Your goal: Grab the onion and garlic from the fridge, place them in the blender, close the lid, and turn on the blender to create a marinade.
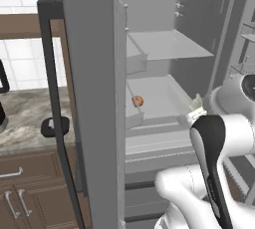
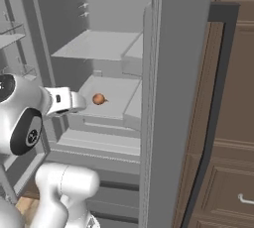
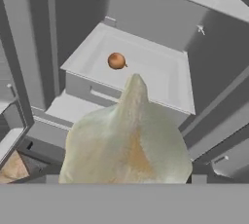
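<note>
The fridge [image 1: 89,98] stands open, its inner shelves showing. The small orange-brown onion [image 1: 138,101] [image 2: 98,99] [image 3: 116,61] lies on a pale middle shelf tray. The pale cream garlic [image 3: 127,145] [image 1: 195,103] hangs in the air in front of the shelves, right at my gripper [image 1: 194,111] [image 2: 82,102], which is shut on it. In the hand view the garlic hides the fingertips. The onion lies beyond and above the garlic there. A black part of the blender [image 1: 2,81] shows at the left edge. The black lid [image 1: 51,125] lies on the counter.
The fridge door's long black bar handle [image 1: 52,98] stands in front of the marble counter [image 1: 25,113]. Brown cabinets [image 2: 233,123] flank the fridge on the right, past the other grey door [image 2: 173,98]. Door bins [image 3: 9,135] sit at the left of the hand view.
</note>
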Controlling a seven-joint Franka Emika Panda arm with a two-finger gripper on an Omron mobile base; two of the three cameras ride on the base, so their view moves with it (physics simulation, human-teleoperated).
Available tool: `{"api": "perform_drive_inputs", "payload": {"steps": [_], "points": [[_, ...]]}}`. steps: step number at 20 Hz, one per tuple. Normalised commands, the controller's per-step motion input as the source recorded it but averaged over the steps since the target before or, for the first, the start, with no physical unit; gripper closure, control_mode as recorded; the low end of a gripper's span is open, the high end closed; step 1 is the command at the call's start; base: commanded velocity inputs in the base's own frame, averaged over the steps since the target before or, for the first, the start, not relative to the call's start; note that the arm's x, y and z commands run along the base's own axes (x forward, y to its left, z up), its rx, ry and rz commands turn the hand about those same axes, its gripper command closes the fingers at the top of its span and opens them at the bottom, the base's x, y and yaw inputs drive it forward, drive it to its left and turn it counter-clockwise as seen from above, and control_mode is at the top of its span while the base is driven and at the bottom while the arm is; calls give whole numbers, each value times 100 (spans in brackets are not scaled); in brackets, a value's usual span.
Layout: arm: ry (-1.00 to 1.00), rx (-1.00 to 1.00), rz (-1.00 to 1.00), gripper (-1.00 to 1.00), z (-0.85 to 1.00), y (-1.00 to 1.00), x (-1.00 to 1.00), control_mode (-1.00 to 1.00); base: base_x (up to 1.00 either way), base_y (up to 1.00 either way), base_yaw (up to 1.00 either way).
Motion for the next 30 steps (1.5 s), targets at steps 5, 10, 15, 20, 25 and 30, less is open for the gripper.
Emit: {"api": "perform_drive_inputs", "payload": {"steps": [5, 10, 15, 20, 25, 30], "points": [[0, 0, 0, 100, 0, 0, 0, 100, -100, -15, 4], [0, 0, 0, 100, 0, 0, 0, 100, -97, -1, 10], [0, 0, 0, 100, 0, 0, 0, 100, -80, 16, 14], [0, 0, 0, 100, 0, 0, 0, 100, -60, 87, 17], [0, 0, 0, 100, 0, 0, 0, 100, -18, 100, 19], [0, 0, 0, 100, 0, 0, 0, 100, 39, 100, 11]]}}
